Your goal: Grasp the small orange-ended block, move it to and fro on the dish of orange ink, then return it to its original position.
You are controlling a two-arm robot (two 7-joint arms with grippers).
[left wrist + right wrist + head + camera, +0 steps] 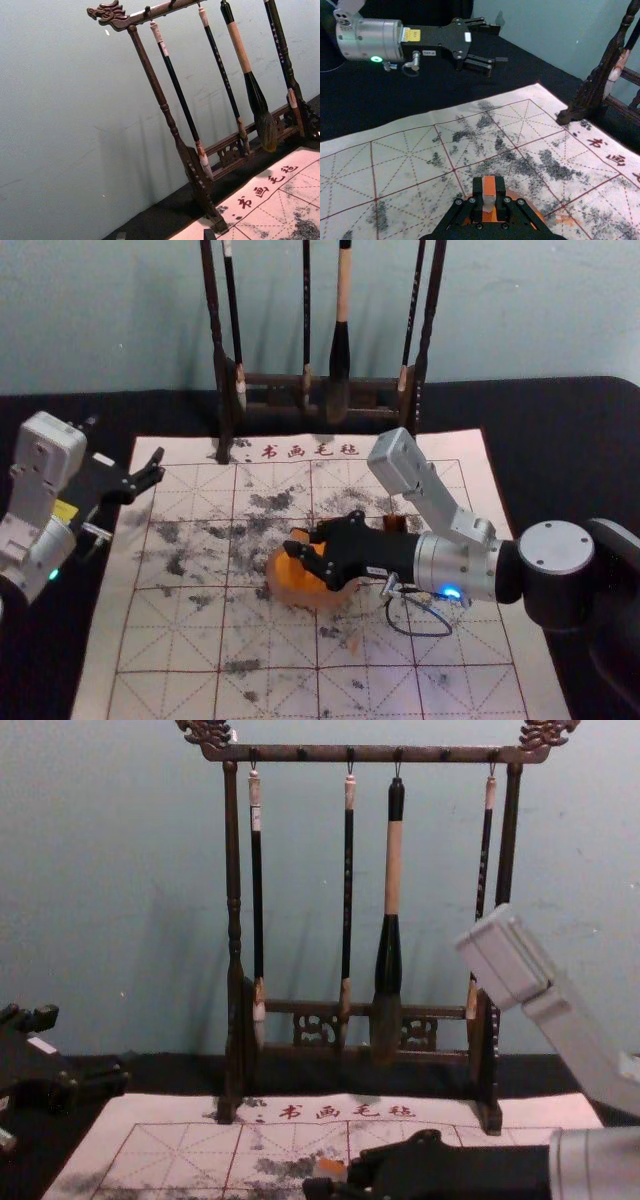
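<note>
My right gripper [300, 542] reaches in over the dish of orange ink [288, 582], covering part of it. In the right wrist view the right gripper [489, 192] is shut on the block [489, 194], whose orange end faces up and whose pale part sits between the fingertips. Orange ink in the dish [526, 204] shows behind and below the fingers. The block's orange end [332, 1168] also stands out at the fingertips in the chest view. My left gripper [152, 472] is parked, open, beyond the mat's left edge.
A wooden rack [270, 382] with hanging brushes stands at the mat's back edge, near the wall. The printed mat [270, 685] is flecked with dark ink. A dark object [395, 523] stands just behind the right gripper.
</note>
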